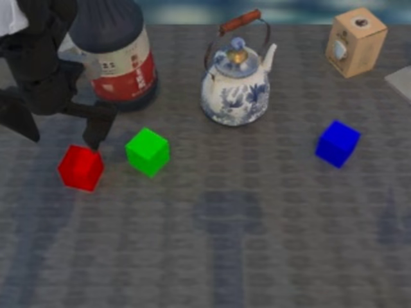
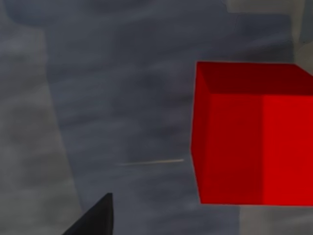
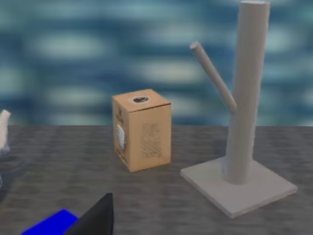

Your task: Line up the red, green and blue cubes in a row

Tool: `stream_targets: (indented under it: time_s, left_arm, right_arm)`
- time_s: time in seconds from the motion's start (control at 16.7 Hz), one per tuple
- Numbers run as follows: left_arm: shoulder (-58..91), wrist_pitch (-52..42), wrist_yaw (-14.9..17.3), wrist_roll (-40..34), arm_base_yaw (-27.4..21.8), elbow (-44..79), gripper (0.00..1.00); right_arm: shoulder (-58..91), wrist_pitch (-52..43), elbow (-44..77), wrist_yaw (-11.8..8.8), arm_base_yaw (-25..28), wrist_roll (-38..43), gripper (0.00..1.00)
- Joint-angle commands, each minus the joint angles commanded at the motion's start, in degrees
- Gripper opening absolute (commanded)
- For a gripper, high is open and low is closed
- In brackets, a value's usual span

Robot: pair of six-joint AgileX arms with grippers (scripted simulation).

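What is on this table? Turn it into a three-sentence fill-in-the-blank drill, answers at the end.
1. The left gripper is at the back edge of the ____ cube.
2. Behind the green cube, to its right, stands a blue-and-white ____.
3. The cube lying alone at the right side of the table is ____.
Missing words: red; teapot; blue.

near half of tabletop [image 1: 257,269] open. bottle [image 1: 115,51], teapot [image 1: 236,80], brown box [image 1: 355,42] crowd far edge. wide gap between green cube [image 1: 148,151] and blue cube [image 1: 338,143]; narrow gap beside red cube [image 1: 81,167].
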Motion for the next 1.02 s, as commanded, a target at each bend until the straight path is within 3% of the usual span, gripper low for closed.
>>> stream_targets:
  time_s: [0.3, 0.72, 0.96, 1.02]
  left_arm:
    - [0.7, 2.4, 0.0, 0.1, 0.2, -1.9, 1.0]
    - [6.4, 17.5, 0.1, 0.2, 0.1, -10.9, 1.0]
    - [6.8, 18.1, 0.1, 0.2, 0.1, -11.3, 1.0]
    - [6.8, 18.1, 0.1, 0.2, 0.1, -11.3, 0.92]
  right_arm:
    - [0.0, 0.0, 0.0, 0.0, 0.0, 0.0, 1.0]
    - [0.0, 0.0, 0.0, 0.0, 0.0, 0.0, 1.0]
    - [0.0, 0.0, 0.0, 0.0, 0.0, 0.0, 1.0]
    - [0.0, 0.0, 0.0, 0.0, 0.0, 0.0, 1.0]
